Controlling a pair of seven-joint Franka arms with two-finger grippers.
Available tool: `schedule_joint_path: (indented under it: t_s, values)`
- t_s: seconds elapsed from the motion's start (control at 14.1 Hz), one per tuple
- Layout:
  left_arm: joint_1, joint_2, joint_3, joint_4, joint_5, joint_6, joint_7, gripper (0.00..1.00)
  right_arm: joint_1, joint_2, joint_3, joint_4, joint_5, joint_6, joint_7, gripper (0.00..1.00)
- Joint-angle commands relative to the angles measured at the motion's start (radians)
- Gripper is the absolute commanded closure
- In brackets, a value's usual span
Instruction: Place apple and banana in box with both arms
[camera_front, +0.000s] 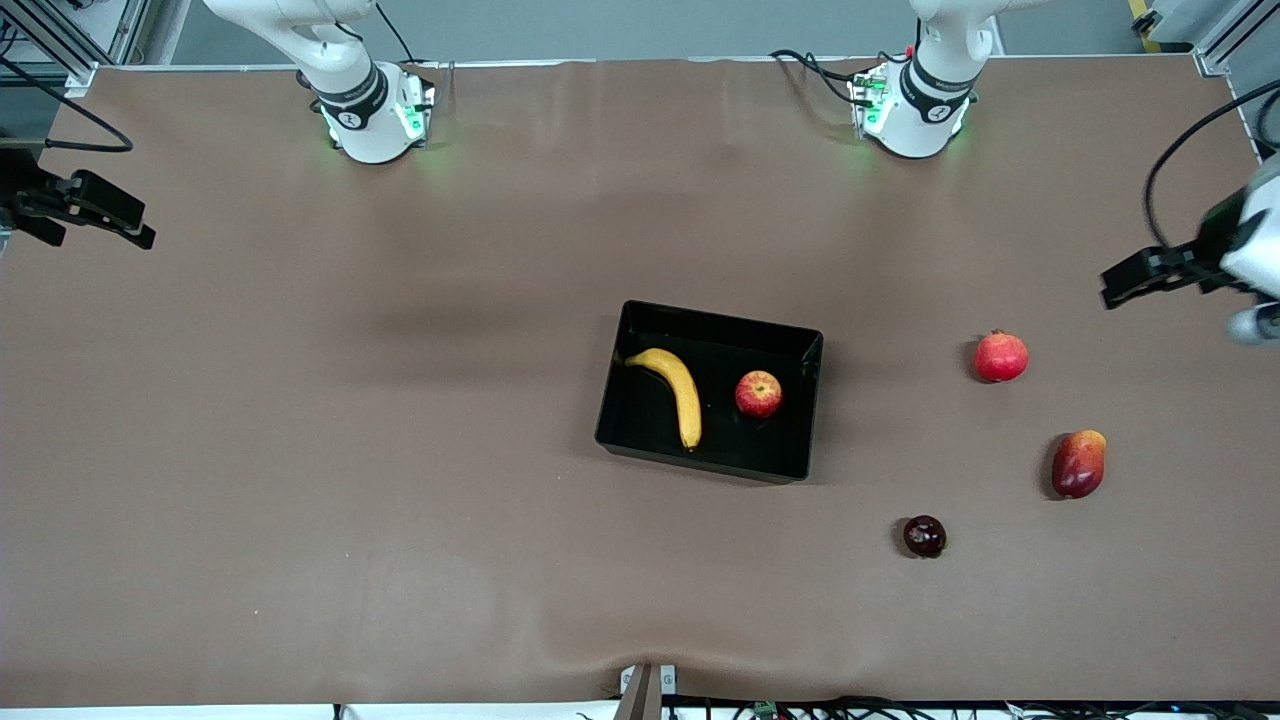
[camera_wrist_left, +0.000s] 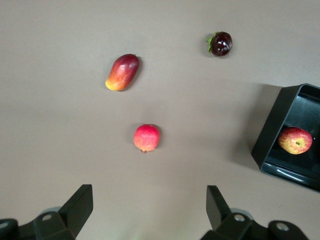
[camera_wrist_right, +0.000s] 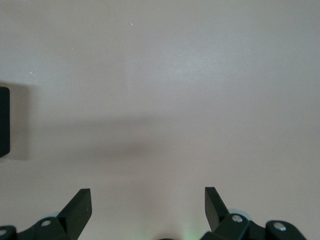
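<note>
Already the banana (camera_front: 671, 390) and the apple (camera_front: 758, 393) lie inside the box (camera_front: 718, 327), which sits just right of the frame's centre in the front view; the banana is in the box's half toward the right arm's end of the tabletop (camera_front: 300, 450), the apple beside it toward the left arm's end, the two apart. By that layout the task looks finished.

Both arms hang out at the frame edges. The right end effector (camera_front: 95, 215) hovers over bare tabletop at the upper left edge of the front view, its fingers spread wide with nothing between them, as the right wrist view confirms (camera_wrist_right: 147, 210). The left end effector (camera_front: 1140, 280) hovers at the right edge of the frame over the tabletop, also parted and empty (camera_wrist_left: 150, 210).

Three fruits outside the task rest on the tabletop to the right of the box: a pomegranate (camera_front: 1001, 356) highest in the frame, an oblong red-orange fruit (camera_front: 1078, 463) below it, and a dark purple fruit (camera_front: 924, 536) lowest and nearest the box.

What could go wrong now is mostly needless motion. If the left arm dropped from where it hovers, it could nudge the pomegranate, which shows just ahead of its fingers in the left wrist view (camera_wrist_left: 146, 137), and a round fruit would likely roll. A sweep toward the centre could also clip the box's low wall and shift it, jostling the apple.
</note>
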Motion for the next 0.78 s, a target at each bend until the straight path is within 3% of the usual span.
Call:
schedule_joint_path:
  t_s: [0.0, 0.36, 0.57, 0.71]
  values:
    - [0.007, -0.071, -0.010, -0.058, -0.018, -0.001, 0.013, 0.00, 0.007, -0.004, -0.002, -0.003, -0.011, 0.005, 0.012, 0.00]
    - [-0.011, -0.147, 0.025, -0.133, -0.019, 0.019, 0.051, 0.00, 0.009, -0.004, -0.002, -0.002, -0.010, 0.007, 0.014, 0.00]
    - [-0.169, -0.189, 0.175, -0.184, -0.025, 0.030, 0.065, 0.00, 0.009, -0.004, -0.002, -0.002, -0.010, 0.007, 0.014, 0.00]
    - [-0.227, -0.189, 0.235, -0.184, -0.027, 0.027, 0.081, 0.00, 0.009, -0.004, -0.002, -0.002, -0.010, 0.007, 0.014, 0.00]
